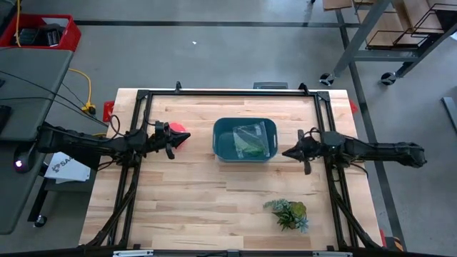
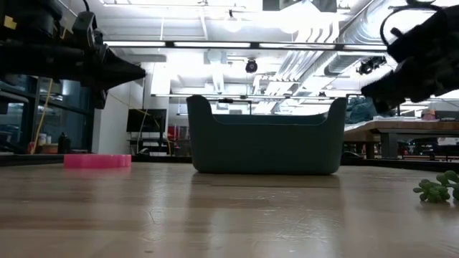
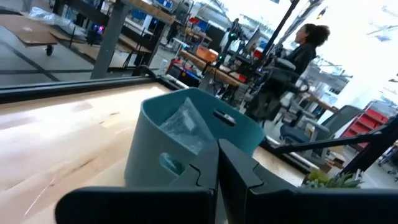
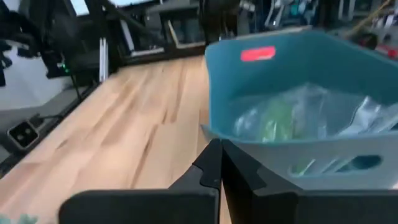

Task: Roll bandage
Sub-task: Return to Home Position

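**A:** Where is the bandage sitting?

**B:** The green bandage (image 4: 274, 122) is lying inside a crinkly clear bag (image 1: 251, 138), down in the smooth, round-cornered teal tub (image 1: 217, 143) at mid-table.

**A:** And your 2 grippers?

**B:** I am holding my left gripper (image 1: 171, 140) above the table to the tub's left, beside a flat pink disc (image 2: 97, 160). Its fingers are pressing together on nothing. My right gripper (image 1: 287, 152) is hovering near the tub's right side, also pressed together and empty.

**A:** The surface?

**B:** A pale plank table (image 1: 193, 203) is shining faintly, with a leafy sprig (image 1: 287, 213) lying at the front right. Beyond it, a person (image 3: 303, 53) is standing among workbenches.
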